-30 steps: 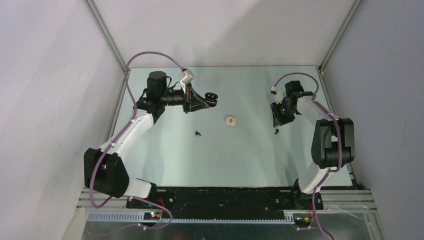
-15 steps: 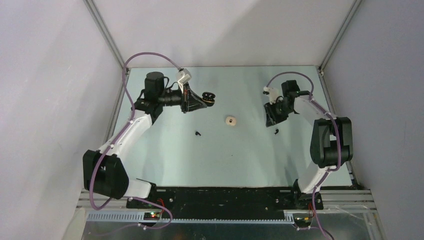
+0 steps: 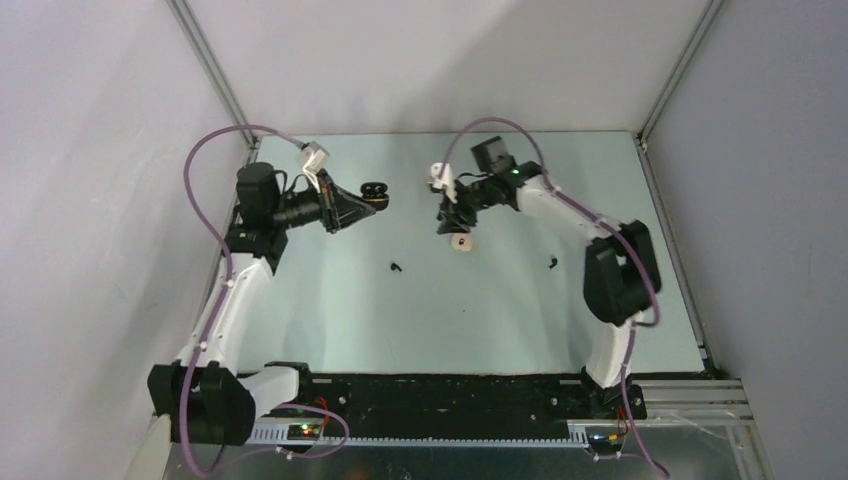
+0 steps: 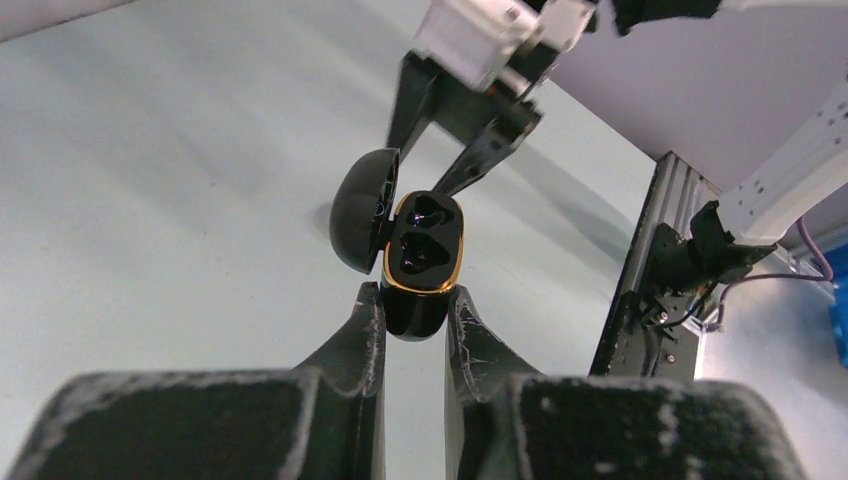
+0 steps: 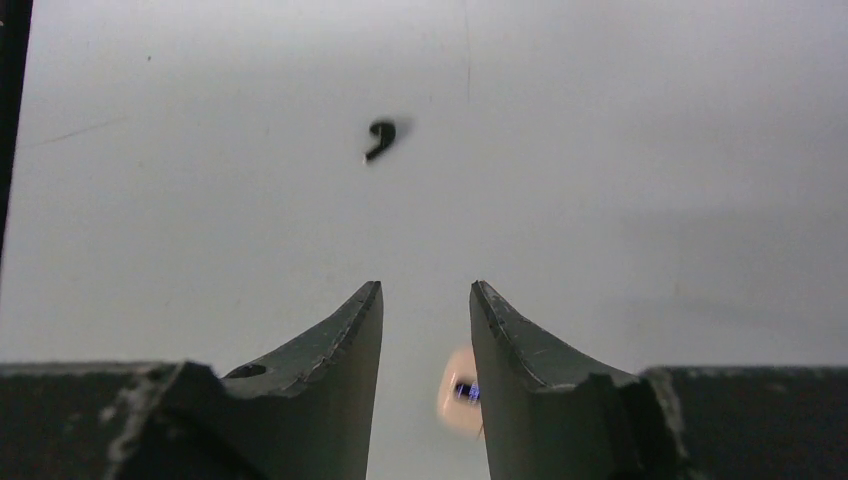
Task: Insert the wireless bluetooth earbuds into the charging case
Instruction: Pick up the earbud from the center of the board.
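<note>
My left gripper (image 3: 366, 196) is shut on a black charging case (image 3: 375, 190) with a gold rim and holds it above the table at the back left. In the left wrist view the case (image 4: 424, 250) sits between my fingertips (image 4: 413, 297), its lid (image 4: 358, 212) hinged open. My right gripper (image 3: 451, 224) is open and empty, high above a cream rounded pebble-sized piece (image 3: 461, 242). That piece shows behind my right finger (image 5: 457, 398); I cannot tell whether it is a case or an earbud. One black earbud (image 3: 396, 267) (image 5: 380, 138) lies left of it, another (image 3: 552, 263) to the right.
Grey walls with metal posts (image 3: 212, 75) close in the table at the back and sides. The black base rail (image 3: 440, 392) runs along the near edge. The right arm's fingers (image 4: 482, 148) show beyond the case in the left wrist view.
The right arm has swung left from the right-hand black earbud to over the cream piece. The left arm has drawn back to the left, still holding the open case.
</note>
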`<control>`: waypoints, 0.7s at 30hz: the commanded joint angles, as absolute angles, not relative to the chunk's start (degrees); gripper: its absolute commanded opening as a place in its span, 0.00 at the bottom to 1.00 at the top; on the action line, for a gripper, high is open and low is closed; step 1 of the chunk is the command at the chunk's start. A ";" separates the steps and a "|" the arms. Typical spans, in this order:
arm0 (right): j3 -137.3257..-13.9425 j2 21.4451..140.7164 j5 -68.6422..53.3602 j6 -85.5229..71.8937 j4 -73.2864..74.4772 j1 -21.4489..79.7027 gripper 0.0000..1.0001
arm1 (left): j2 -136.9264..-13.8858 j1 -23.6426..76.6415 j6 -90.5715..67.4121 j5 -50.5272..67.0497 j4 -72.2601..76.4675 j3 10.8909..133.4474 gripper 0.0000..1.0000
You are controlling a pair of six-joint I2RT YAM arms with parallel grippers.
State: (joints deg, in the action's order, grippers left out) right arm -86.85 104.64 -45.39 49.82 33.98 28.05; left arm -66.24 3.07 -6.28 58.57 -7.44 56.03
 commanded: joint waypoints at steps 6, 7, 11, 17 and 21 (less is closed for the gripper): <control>-107.02 124.58 -49.99 50.54 34.13 36.98 0.41 | -57.18 -3.08 -9.85 56.32 -7.28 54.01 0.00; -109.07 125.44 -49.96 50.45 34.09 37.39 0.40 | -56.67 -3.52 -9.78 56.02 -7.47 53.63 0.00; -114.80 131.45 -49.81 48.65 34.36 39.70 0.39 | -53.28 -4.73 -10.24 55.51 -7.63 52.72 0.00; -118.97 135.79 -48.53 49.26 36.71 42.33 0.39 | -50.68 -5.45 -10.99 56.35 -7.67 50.71 0.00; -121.44 137.28 -46.14 54.21 41.82 44.01 0.37 | -49.79 -5.52 -11.20 56.45 -7.69 49.83 0.00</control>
State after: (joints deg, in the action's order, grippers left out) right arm -117.25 135.70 -47.48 49.95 36.82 42.72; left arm -51.31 -4.97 -10.04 56.07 -8.21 50.28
